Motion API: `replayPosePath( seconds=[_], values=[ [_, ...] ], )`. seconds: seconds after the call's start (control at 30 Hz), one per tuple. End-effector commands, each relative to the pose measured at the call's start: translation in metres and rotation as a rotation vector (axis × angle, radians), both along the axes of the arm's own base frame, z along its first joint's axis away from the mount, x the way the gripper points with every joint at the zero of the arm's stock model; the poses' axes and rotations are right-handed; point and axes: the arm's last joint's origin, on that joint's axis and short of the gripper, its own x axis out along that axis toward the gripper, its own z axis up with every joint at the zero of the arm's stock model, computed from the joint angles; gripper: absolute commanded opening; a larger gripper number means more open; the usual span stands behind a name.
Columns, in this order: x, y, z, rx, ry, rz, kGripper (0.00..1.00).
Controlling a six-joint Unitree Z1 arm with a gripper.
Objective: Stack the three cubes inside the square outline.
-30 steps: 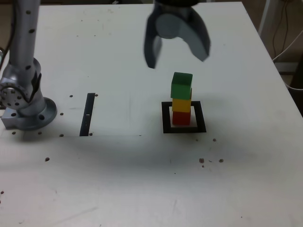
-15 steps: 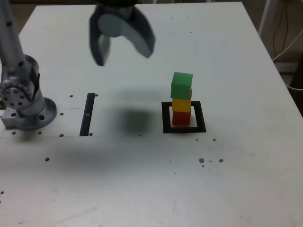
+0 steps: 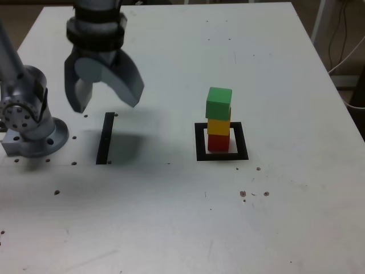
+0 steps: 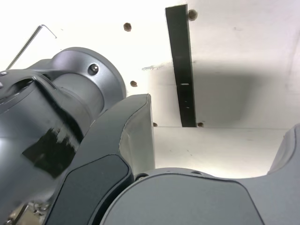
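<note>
Three cubes stand as one tower inside the square outline (image 3: 199, 149) on the exterior view's right: the red cube (image 3: 218, 142) at the bottom, the yellow cube (image 3: 218, 126) on it, the green cube (image 3: 219, 103) on top, turned slightly. My gripper (image 3: 105, 106) hangs open and empty far to the exterior view's left of the tower, above the narrow black strip (image 3: 105, 138). In the wrist view that strip (image 4: 182, 65), one gripper finger (image 4: 119, 154) and the arm's base show; the cubes and the square are out of that view.
The arm's grey base (image 3: 25, 123) sits at the exterior view's left edge, close to the gripper. Small dark holes and specks (image 3: 244, 194) dot the white table (image 3: 268, 63). A thin metal key (image 4: 28, 43) lies by the base in the wrist view.
My open gripper has swept from above the tower across to the exterior view's left and come down over the black strip. The tower has not moved.
</note>
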Motion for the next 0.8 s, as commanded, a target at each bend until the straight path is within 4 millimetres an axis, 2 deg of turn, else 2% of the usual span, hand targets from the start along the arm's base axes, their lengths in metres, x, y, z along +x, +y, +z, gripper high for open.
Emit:
replayPosePath(
  seconds=[0.0,0.33,0.77],
  values=[
    [-0.005,-0.001,-0.006,-0.004,-0.005,-0.001,0.98],
    [-0.018,-0.004,-0.04,-0.034,-0.013,-0.006,0.98],
    [-0.019,-0.004,-0.049,-0.048,-0.028,-0.005,0.98]
  ],
)
